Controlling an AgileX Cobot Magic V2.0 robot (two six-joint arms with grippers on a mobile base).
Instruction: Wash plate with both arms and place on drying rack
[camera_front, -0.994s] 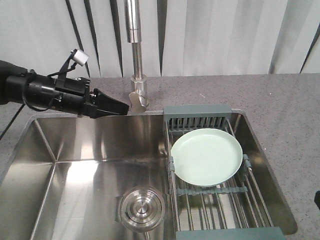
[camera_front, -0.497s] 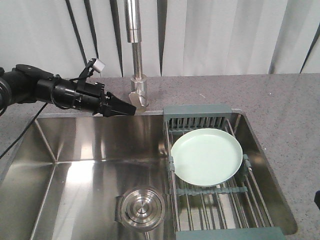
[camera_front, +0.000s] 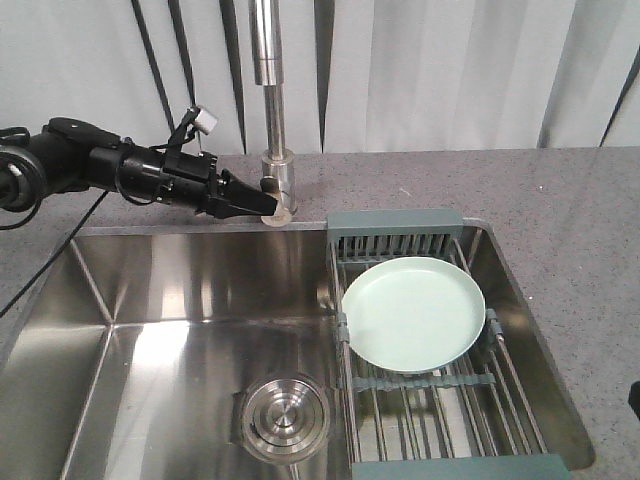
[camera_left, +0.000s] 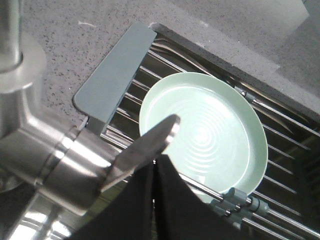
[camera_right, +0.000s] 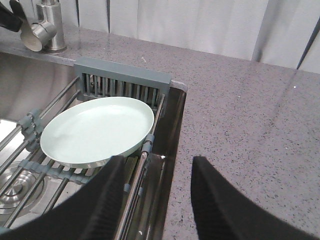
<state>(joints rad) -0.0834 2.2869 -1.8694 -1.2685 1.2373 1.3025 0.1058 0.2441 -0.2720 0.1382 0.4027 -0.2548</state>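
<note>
One smooth round plate (camera_front: 413, 313), steel-rod rack (camera_front: 440, 400)

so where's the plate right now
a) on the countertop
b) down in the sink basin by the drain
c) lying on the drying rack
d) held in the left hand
c, the plate lies flat on the rods of the drying rack, touched by neither hand.

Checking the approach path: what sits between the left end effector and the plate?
Front view: left end effector is at the faucet handle; between it and the plate lie bare counter and the drying rack's end piece.
</note>
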